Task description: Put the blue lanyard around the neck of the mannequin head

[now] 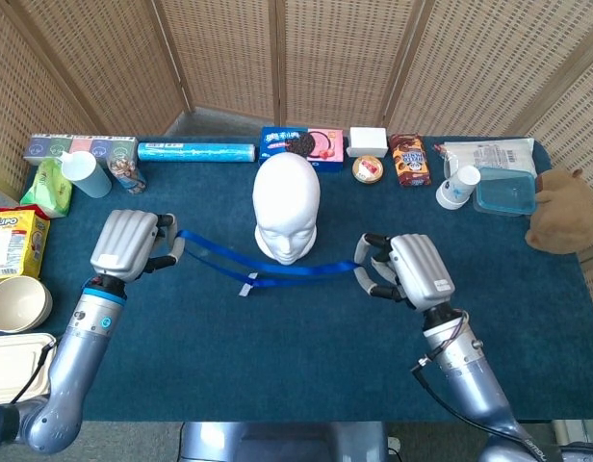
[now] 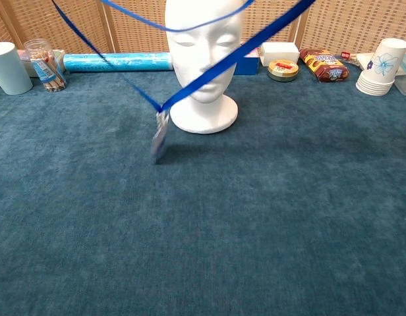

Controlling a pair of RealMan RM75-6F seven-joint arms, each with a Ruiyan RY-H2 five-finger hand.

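Above blue table (image 1: pixel 277 346), blue lanyard (image 1: pixel 277 269) stretches left-right between hands.

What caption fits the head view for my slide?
Both hands, left and right, hold the blue lanyard stretched before the mannequin head.
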